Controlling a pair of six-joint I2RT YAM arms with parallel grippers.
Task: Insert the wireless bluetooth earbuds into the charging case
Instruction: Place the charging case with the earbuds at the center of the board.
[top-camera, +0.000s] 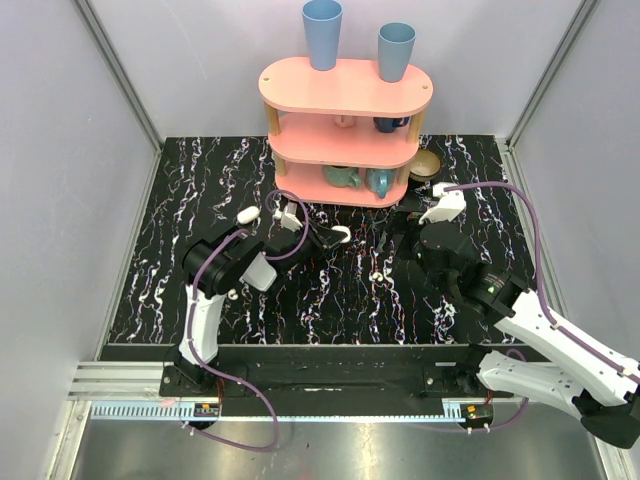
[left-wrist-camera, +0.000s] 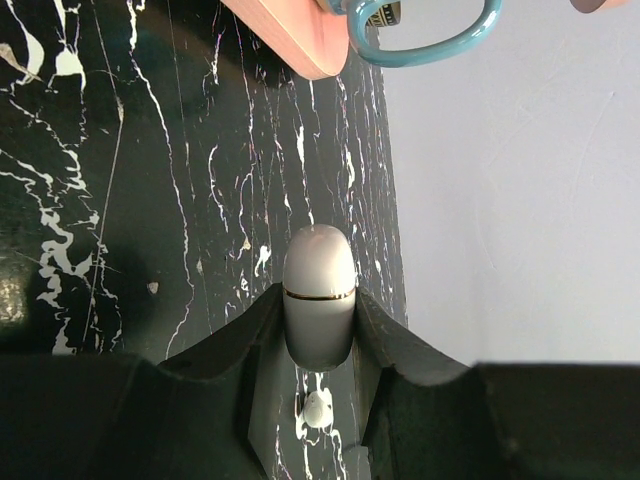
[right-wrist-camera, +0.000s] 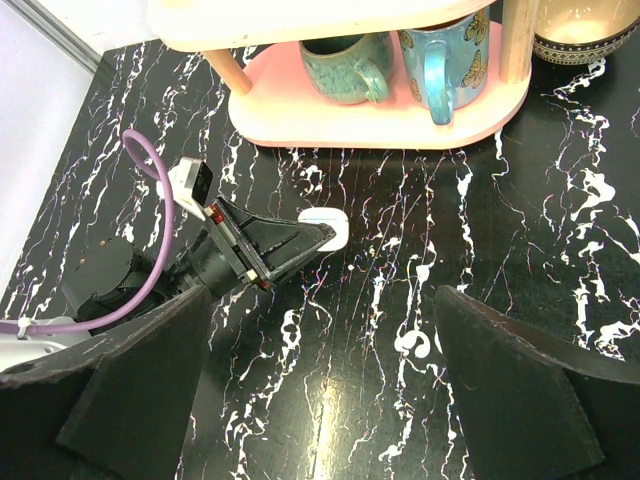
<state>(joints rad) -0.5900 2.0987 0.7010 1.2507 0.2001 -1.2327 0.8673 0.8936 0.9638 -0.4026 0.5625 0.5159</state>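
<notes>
Black, white-veined marble covers the bench seen from above, with a pink shelf at the back carrying blue cups. Our left fingers clamp the charging case just in front of the shelf. Our right fingers stand wide apart nearby, holding nothing.

At the left wrist, the case shows an unbroken seam and looks closed, so we judge opening and loading remain. A small white piece on the bench below may be an earbud.

At the right wrist, mugs crowd the lowest shelf board behind the case.
</notes>
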